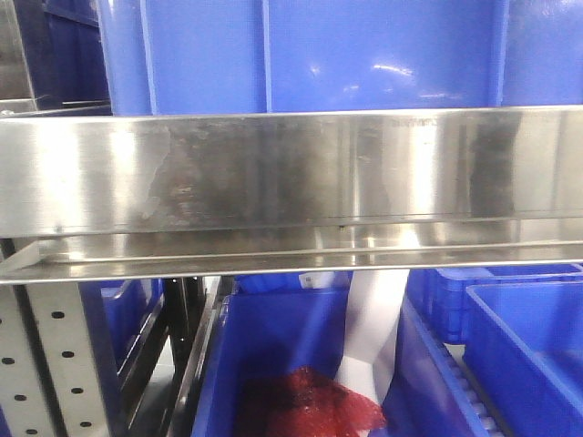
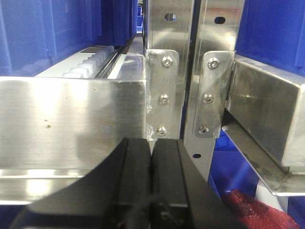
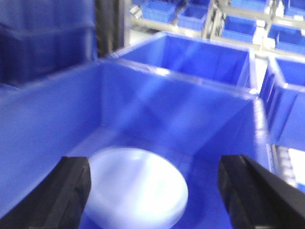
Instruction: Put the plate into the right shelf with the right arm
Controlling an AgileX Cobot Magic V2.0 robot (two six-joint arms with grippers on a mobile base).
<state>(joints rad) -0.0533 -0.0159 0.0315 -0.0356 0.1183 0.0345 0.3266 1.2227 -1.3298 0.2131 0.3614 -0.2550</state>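
The white plate (image 3: 136, 188) lies on the floor of a large blue bin (image 3: 190, 105) in the right wrist view, blurred. My right gripper (image 3: 153, 191) is open above it, its black fingers (image 3: 66, 188) wide apart on either side, touching nothing. The right shelf's wide steel rail (image 1: 291, 182) fills the front view; the plate is hidden there. My left gripper (image 2: 151, 148) is shut and empty, close in front of a steel rail (image 2: 71, 124) and bolted uprights (image 2: 164, 71).
Blue bins (image 1: 301, 55) stand above the rail and others (image 1: 528, 355) below it. A red mesh object (image 1: 310, 401) lies in the lower middle bin beside a white strip (image 1: 373, 337). A perforated grey upright (image 1: 55, 355) stands at lower left. More bins (image 3: 248, 28) stand behind.
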